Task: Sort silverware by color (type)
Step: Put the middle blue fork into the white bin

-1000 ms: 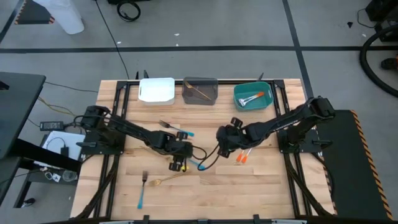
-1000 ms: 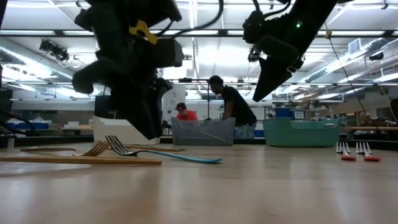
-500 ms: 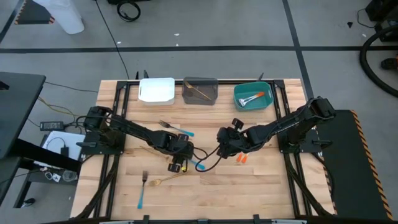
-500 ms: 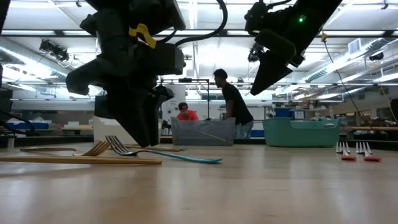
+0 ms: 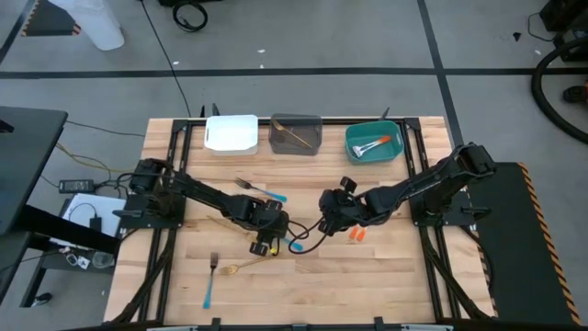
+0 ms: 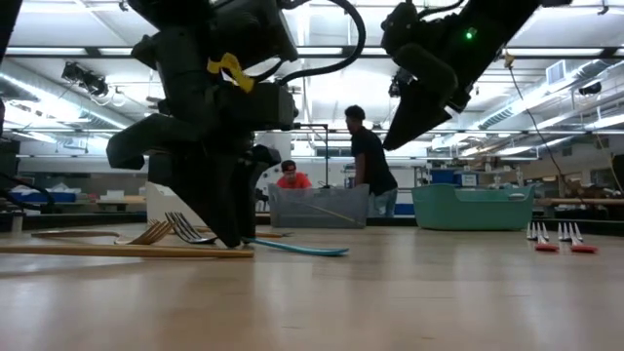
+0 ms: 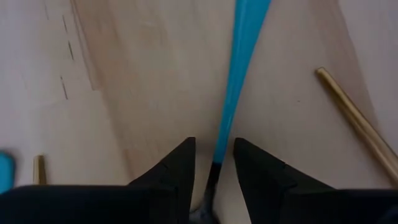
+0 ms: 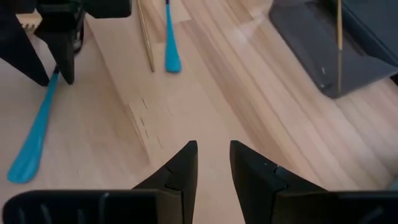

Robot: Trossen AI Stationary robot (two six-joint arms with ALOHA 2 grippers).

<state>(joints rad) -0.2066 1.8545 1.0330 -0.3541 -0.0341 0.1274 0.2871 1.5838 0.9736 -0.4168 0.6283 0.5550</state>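
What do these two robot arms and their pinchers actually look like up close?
Both arms are dark, nearly black, built of jointed segments. The left arm carries a yellow marking near its wrist, and a black cable loops off it. Each ends in two dark, wedge-shaped fingers tapering to points: the left gripper and the right gripper. A small green light glows on the right arm.

The blue-handled fork runs off the top edge, its neck vanishing between the left gripper fingers. Lower left, a blue blur sits cut off, unreadable.
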